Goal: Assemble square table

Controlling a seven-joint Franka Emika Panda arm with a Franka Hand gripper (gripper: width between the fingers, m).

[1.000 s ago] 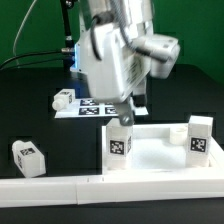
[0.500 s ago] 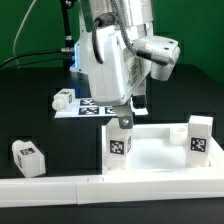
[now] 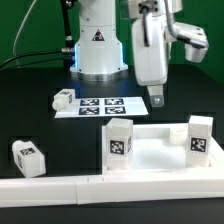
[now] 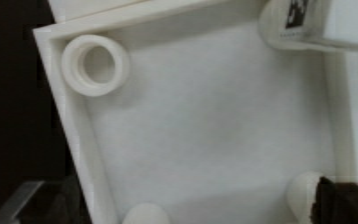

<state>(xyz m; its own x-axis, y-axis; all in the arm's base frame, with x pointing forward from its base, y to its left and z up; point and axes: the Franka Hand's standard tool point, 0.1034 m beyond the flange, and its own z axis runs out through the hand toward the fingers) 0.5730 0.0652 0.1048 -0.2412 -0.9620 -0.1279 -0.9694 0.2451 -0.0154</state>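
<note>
Gripper upper right of exterior view, jaws apart, empty; tabletop lower right, two legs upright on it.

Gripper hangs raised near far rim of tabletop, jaws spread wide, nothing between them; air beneath clear. First upright leg blocks tray corner at exterior view's left. Second upright leg blocks corner at exterior view's right. Bare tray floor between them open for descent. Corner hole uncovered in wrist view. Rail walls off front edge. Lying leg well apart at exterior view's left, open table around it. Far leg just beside marker board. Arm base closes back.
</note>
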